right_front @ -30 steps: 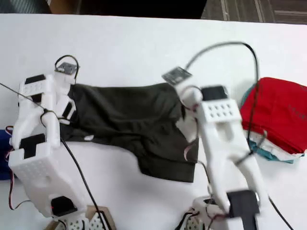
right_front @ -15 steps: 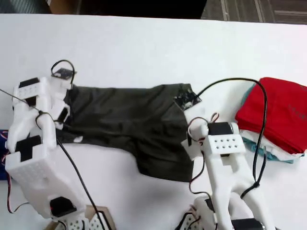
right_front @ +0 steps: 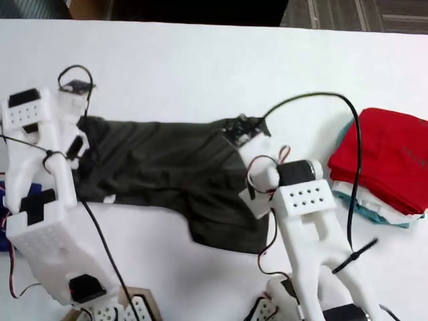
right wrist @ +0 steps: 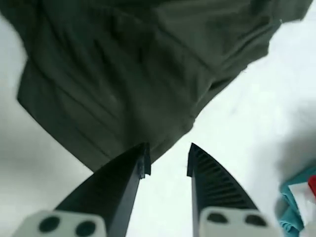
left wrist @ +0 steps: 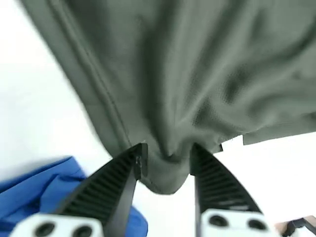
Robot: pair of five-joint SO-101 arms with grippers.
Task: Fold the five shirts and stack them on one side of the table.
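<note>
A dark olive shirt (right_front: 174,174) lies spread and rumpled across the middle of the table. My left gripper (right_front: 77,142) is at the shirt's left edge. In the left wrist view, my left gripper (left wrist: 167,163) is open over a bunched fold of the olive shirt (left wrist: 197,74). My right gripper (right_front: 242,129) sits at the shirt's near right corner. In the right wrist view, my right gripper (right wrist: 168,158) is open with bare table between the fingers, and the shirt's hem (right wrist: 123,98) lies just beyond their tips.
A stack of folded shirts with a red one (right_front: 384,157) on top sits at the table's right edge; its teal edge (right wrist: 296,210) is close to my right gripper. A blue cloth (left wrist: 44,182) lies by the left arm. The far half of the table is bare white.
The left arm has pulled the shirt's left edge farther left and away. The right arm has drawn back toward the near side, its gripper now at the shirt's right corner.
</note>
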